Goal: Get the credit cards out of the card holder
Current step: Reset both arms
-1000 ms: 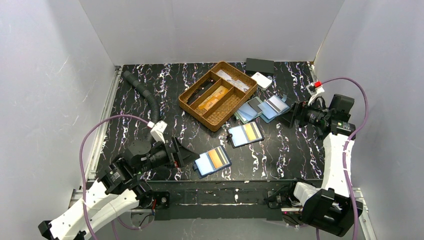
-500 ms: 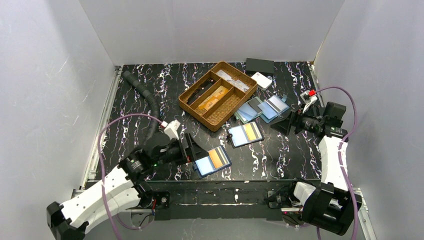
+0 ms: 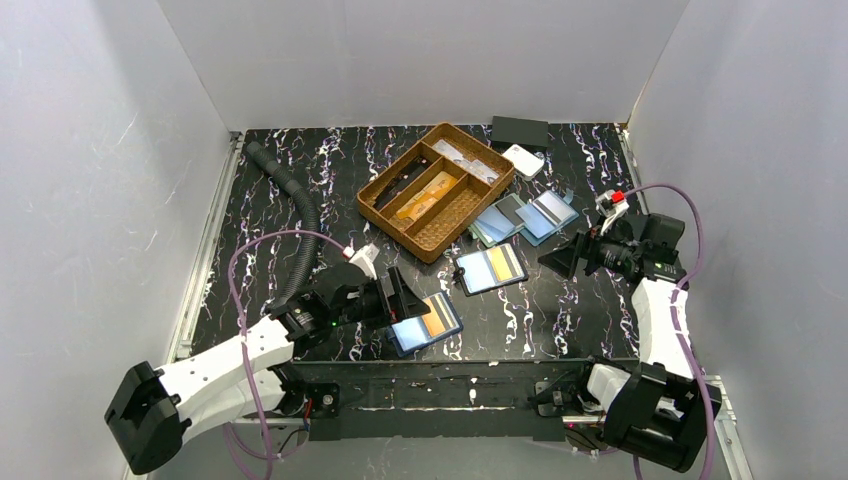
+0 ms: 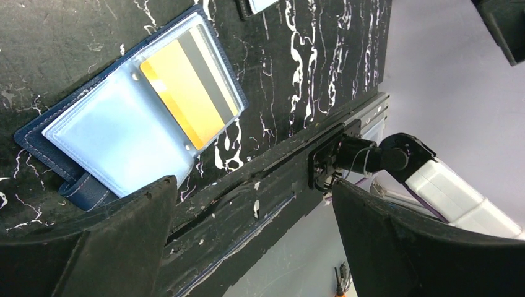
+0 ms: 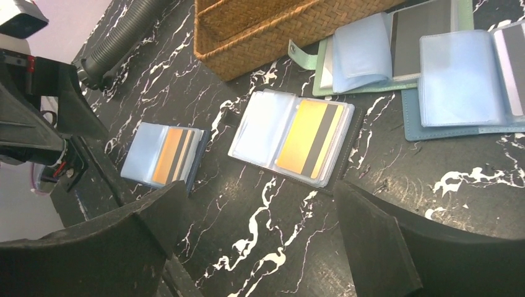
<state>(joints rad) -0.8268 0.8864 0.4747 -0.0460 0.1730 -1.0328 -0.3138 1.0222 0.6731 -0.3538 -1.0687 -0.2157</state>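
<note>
On my black marbled table [image 3: 600, 320] I see a wicker tray [image 3: 450, 212], a ribbed hose [image 3: 290, 185], four open card holders [image 3: 490, 268], a black box [image 3: 519, 131] and a small white case [image 3: 523, 160].

Flat in open navy folding holder [image 3: 408, 330]: yellow-orange striped plastic card [image 3: 433, 316]; second such card [image 3: 499, 264] (farther back) in darker holder [image 3: 473, 272].

four open card holders: one navy [image 3: 410, 328], one dark [image 3: 478, 270], one green [image 3: 492, 222], one light blue [image 3: 545, 215]. two yellow-orange credit cards [image 3: 434, 316] [image 3: 499, 264]. one wicker tray [image 3: 455, 228], one black ribbed hose [image 3: 300, 200], one flat black box [image 3: 519, 131], one small white object [image 3: 523, 160].
</note>
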